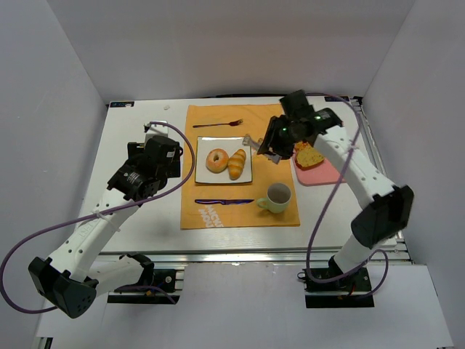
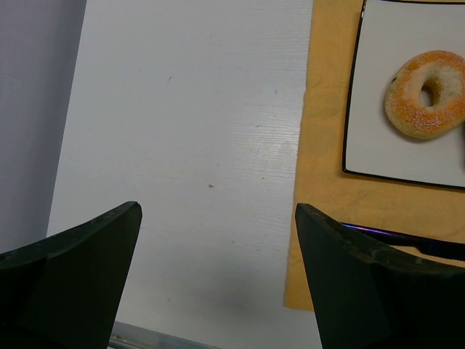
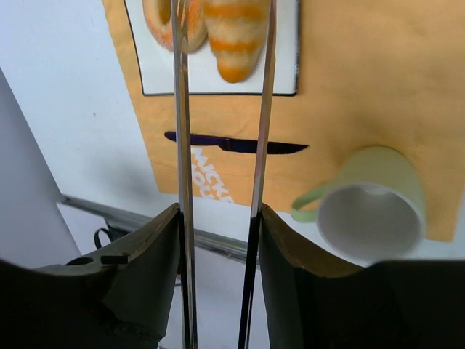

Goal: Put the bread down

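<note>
Bagel point(image 1: 216, 160) and croissant point(image 1: 237, 163) lie on the plate point(image 1: 204, 177), mid-bench. I judge one bread slice point(image 1: 310, 155) left to place, on the pink board point(image 1: 325, 177) near the right edge. My right end effector point(image 3: 218, 240) pinches the tongs point(image 3: 182, 109), which hold nothing; the left end effector point(image 2: 216, 233) is spread and empty.

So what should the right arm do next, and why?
Probably swing the right gripper rightward, bringing the tongs over the bread slice on the pink board. The tongs look empty beside the plate, which already holds a bagel and a croissant, while that slice is not yet on it.
</note>
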Controlling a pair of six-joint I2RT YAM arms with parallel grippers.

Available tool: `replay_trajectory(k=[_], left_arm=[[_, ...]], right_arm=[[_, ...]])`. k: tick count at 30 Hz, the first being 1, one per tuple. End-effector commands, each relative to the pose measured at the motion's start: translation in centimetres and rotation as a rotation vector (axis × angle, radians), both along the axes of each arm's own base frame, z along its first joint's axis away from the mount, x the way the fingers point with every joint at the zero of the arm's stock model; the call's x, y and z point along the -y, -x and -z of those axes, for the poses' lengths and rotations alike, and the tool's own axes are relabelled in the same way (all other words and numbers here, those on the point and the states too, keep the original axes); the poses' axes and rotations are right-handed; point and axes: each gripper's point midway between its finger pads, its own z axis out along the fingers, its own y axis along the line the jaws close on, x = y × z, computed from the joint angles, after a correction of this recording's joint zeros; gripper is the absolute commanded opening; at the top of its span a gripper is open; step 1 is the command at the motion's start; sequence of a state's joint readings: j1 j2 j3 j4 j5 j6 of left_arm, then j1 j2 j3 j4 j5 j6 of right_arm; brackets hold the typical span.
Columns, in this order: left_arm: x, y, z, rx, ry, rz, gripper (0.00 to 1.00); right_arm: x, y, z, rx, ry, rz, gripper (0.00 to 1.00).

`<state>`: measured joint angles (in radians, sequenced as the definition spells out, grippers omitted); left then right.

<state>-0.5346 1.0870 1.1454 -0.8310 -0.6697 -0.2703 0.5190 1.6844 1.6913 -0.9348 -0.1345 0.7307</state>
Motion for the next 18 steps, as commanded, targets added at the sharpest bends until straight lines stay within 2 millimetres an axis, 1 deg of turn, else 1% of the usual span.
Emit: replay_trajectory(k=[1,2,3,4,5,6,7,8,9,10,11,12,13,14,15,16,17,18], left_arm=[[0.1,0.1,-1.5,0.040,0.020,0.005,0.98],[0.2,0.0,-1.5,0.042,0.024,0.010,0.98],[0.3,0.0,-1.5,0.043,0.030,0.013,0.98],[0.5,0.0,-1.3,0.039,0.035,0.019,0.98],[0.5,-0.1,-1.3,0.041,0.040,0.019,0.98],[0.7,-0.1,-1.2,0.041,0.043,0.026,0.98],[0.9,-0.1,-1.2,0.040,0.049,0.030,0.98],[0.9,-0.1,-1.1,0.039,0.047,0.034,0.98],[1.0,-0.1,-1.0,0.037,0.048,0.036,0.98],[1.1,-0.1,-1.0,0.038,0.052,0.039,0.98],[1.2,-0.1,-1.0,0.039,0.053,0.042,0.98],[1.3,-0.1,-1.0,0.039,0.053,0.043,0.98],[1.4,-0.1,-1.0,0.039,0.053,0.046,0.98],[1.5,-0.1,-0.9,0.039,0.053,0.050,0.98],[1.6,-0.1,-0.9,0.038,0.052,0.053,0.98],[1.7,-0.1,-0.9,0.039,0.051,0.055,0.98],[1.7,0.0,-0.8,0.034,0.047,0.059,0.98],[1.7,0.0,-0.9,0.036,0.047,0.059,0.98]], right_arm=[[6.8,0.2,-5.6,0.140,0.049,0.221,0.50],[10.5,0.6,-7.4,0.189,0.042,0.326,0.50],[12.8,1.4,-5.9,0.156,0.068,0.382,0.50],[15.2,2.9,-6.9,0.194,0.070,0.429,0.50],[18.9,3.2,-6.3,0.189,0.112,0.535,0.51],[20.8,4.4,-4.5,0.148,0.157,0.573,0.51],[22.5,5.7,-4.4,0.162,0.194,0.586,0.51],[25.1,7.3,-2.4,0.094,0.251,0.662,0.52],[26.1,8.2,-1.7,0.071,0.281,0.687,0.51],[26.9,9.2,-1.4,0.073,0.301,0.711,0.52],[28.2,9.9,-0.6,0.055,0.330,0.749,0.52],[28.6,10.3,0.2,0.042,0.341,0.761,0.53],[28.8,11.2,1.9,0.000,0.357,0.769,0.53],[29.5,11.5,2.7,-0.012,0.373,0.796,0.53],[29.7,11.7,3.5,-0.030,0.380,0.806,0.53],[29.8,12.2,5.2,-0.070,0.386,0.805,0.53],[29.6,12.2,5.9,-0.085,0.367,0.810,0.53],[29.5,11.5,6.6,-0.072,0.349,0.809,0.53]])
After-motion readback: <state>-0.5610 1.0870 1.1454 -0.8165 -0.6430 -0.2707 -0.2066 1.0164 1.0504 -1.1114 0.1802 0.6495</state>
